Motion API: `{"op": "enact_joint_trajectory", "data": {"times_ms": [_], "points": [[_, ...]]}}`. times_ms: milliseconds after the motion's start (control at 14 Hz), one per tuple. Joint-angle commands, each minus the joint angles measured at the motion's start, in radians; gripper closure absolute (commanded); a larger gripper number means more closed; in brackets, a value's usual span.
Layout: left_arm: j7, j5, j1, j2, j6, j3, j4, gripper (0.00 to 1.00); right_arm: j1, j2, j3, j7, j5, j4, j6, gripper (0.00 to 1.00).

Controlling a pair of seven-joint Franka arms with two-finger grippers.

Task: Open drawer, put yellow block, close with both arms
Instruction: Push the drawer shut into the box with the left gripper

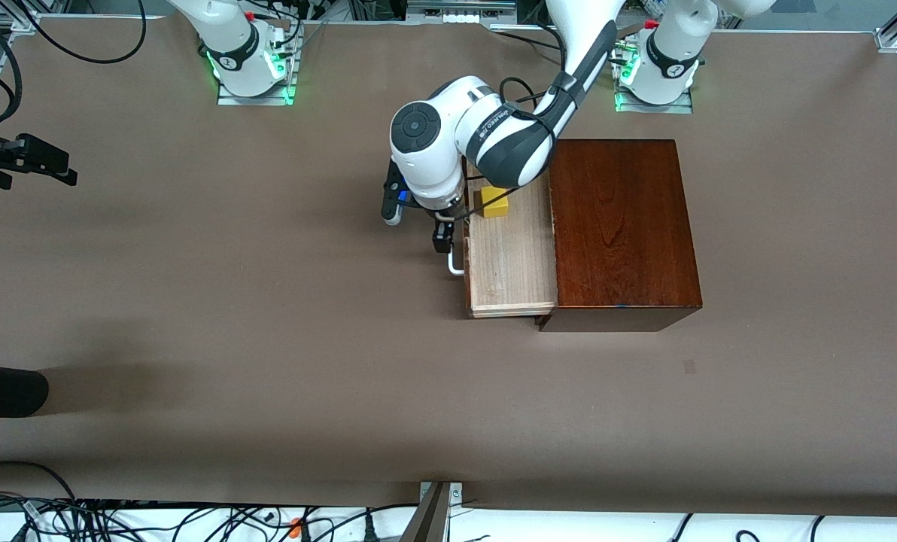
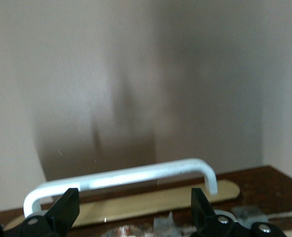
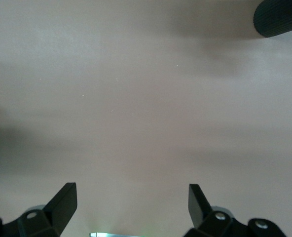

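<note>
So there's one glossy reddish-brown wooden box (image 1: 620,229) on the brown desk (image 1: 268,339), and everything else sits relative to it. Its one drawer (image 1: 510,260) is pulled out toward the right arm's end of the desk, pale wood lining showing. One yellow block (image 1: 494,202) sits inside the drawer, in the corner farthest from the front camera, close to the drawer front.

The drawer has a single white U-shaped handle (image 2: 121,177) on its front. The left arm reaches over from its base and its left pincer (image 1: 442,235) is right at that handle, just off the drawer front. In the left wrist view the two black fingers (image 2: 64,210) are spread apart, with the handle bar running between them just past the fingertips. They aren't clamped on it.

The right pincer (image 3: 131,202) is well away from the box, waiting over bare desk at the right arm's end, up near the edge of the front view. Its two fingers stand wide apart with nothing between them. One dark rounded object (image 3: 279,17) pokes into the corner of the right wrist view; can't tell what it is.
</note>
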Motion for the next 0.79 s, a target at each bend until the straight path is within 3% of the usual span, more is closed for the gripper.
{"op": "enact_joint_trajectory", "data": {"times_ms": [0,286,714], "points": [[0.025,0.047,0.005,-0.014,-0.068,0.001,-0.002,0.0,-0.017,-0.009,0.014,-0.006,0.012,0.003,-0.021,0.0],[0.025,0.052,0.026,-0.052,-0.134,0.007,-0.026,0.0,-0.017,-0.012,0.009,-0.017,0.013,0.004,-0.056,0.0],[0.033,0.052,0.106,-0.137,-0.146,0.007,-0.154,0.0,-0.019,-0.006,-0.017,-0.014,0.016,0.001,-0.108,0.0]]}}
